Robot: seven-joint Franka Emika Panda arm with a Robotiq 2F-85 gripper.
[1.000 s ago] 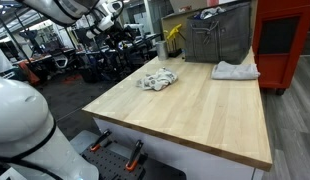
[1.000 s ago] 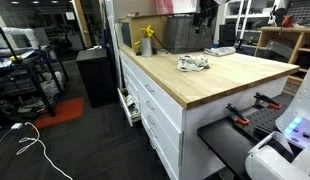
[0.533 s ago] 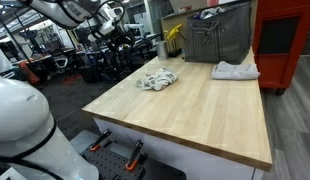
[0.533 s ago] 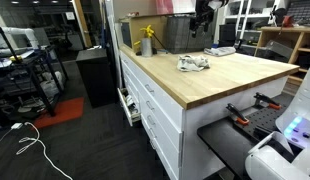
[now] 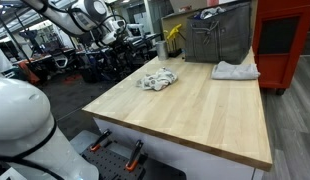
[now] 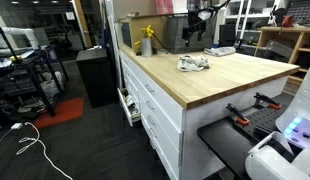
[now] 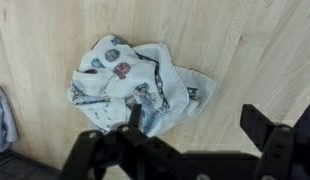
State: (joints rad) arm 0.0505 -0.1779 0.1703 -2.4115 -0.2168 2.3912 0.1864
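The claw hangs in the air with its jaws spread as wide as they go and nothing between them. In the wrist view its two dark fingers frame the lower edge of the picture, with bare wood showing in the gap.

Directly below the claw, just beyond the fingertips and nearer one finger than the other, lies the patterned cloth. It is a crumpled white heap with dark and reddish prints, resting flat on the bench. In both exterior views the claw stands well above the cloth, clearly apart from it.

As a judgement, the work on the cloth is at its very start. The claw is lined up over it, but there is no contact or grip, and the heap looks undisturbed.

Farther out from the claw, a second, pale grey cloth lies on the same bench, well apart from the patterned one. Its edge shows at the side of the wrist view. Beyond it stand a grey bin and a metal cup holding something yellow at the far end, with a red cabinet behind.
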